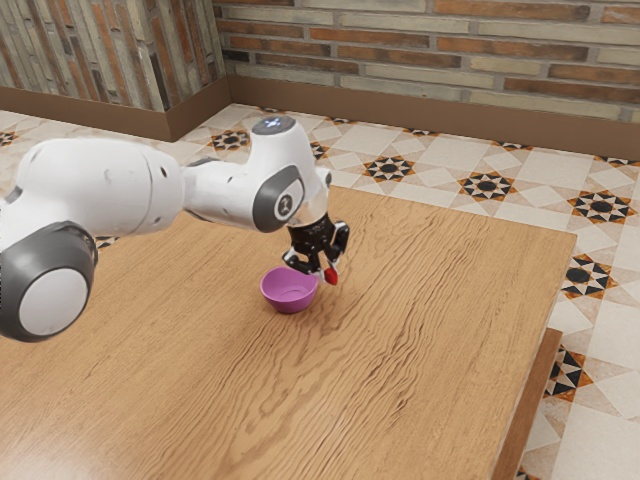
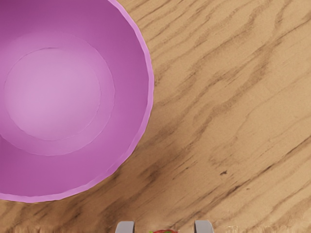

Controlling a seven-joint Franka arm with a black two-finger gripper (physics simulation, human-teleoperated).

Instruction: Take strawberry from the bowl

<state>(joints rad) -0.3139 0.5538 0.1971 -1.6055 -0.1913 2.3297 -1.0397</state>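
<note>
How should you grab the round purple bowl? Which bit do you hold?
I'd pinch the smooth purple bowl by its thin rim, nearest the gripper, coming down from above to straddle the wall. It sits upright and open, and looks too wide to squeeze across.

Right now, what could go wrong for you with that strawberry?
The strawberry is at my gripper, outside the bowl. If it came loose, it might roll across the bare wood of the table. And my gripper is close to the bowl's rim, so a careless swing could nudge the bowl.
</note>
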